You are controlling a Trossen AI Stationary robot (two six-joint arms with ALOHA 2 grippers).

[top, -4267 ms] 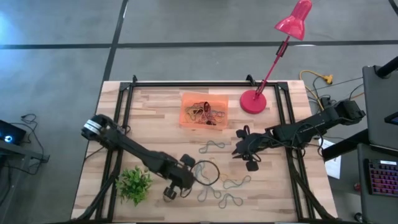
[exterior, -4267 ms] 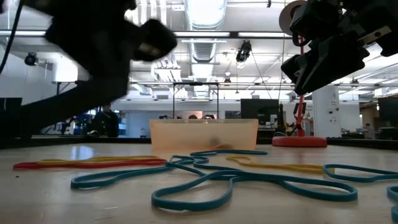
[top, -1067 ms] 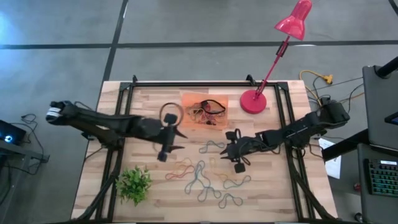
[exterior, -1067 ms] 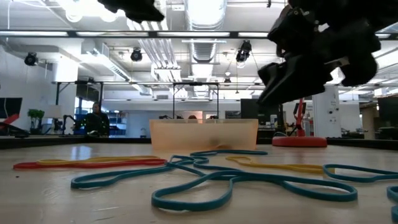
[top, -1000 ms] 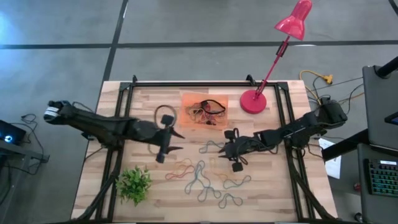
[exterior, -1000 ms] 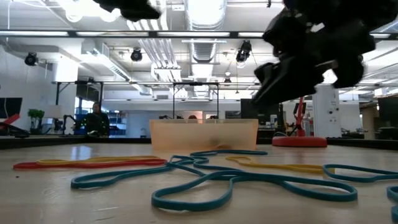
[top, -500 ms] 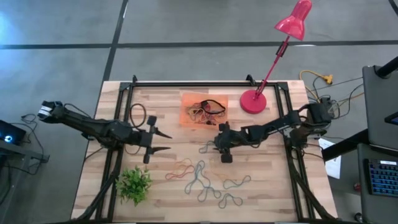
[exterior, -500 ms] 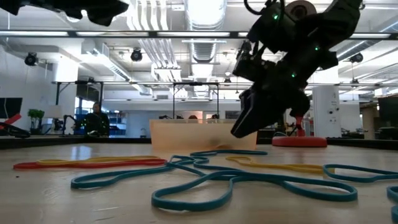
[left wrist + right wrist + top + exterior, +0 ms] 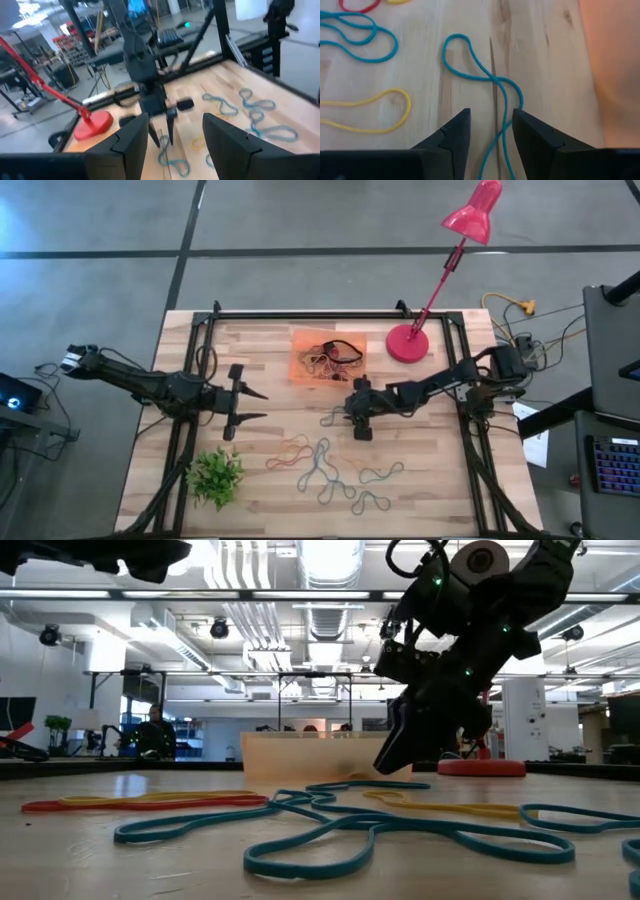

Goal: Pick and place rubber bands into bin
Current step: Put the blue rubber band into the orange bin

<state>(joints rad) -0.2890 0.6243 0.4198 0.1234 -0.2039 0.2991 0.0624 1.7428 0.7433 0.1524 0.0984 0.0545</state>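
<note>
One blue rubber band (image 9: 485, 75) is lying under my right gripper (image 9: 491, 131), jaws open, empty; closing off-centre risks missing it.

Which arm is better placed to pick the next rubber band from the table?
The right arm, probably. Its open pincer hangs directly over a blue rubber band lying on the wood beside the bin. The left pincer, also open, is off to the side, away from the loose bands.
</note>
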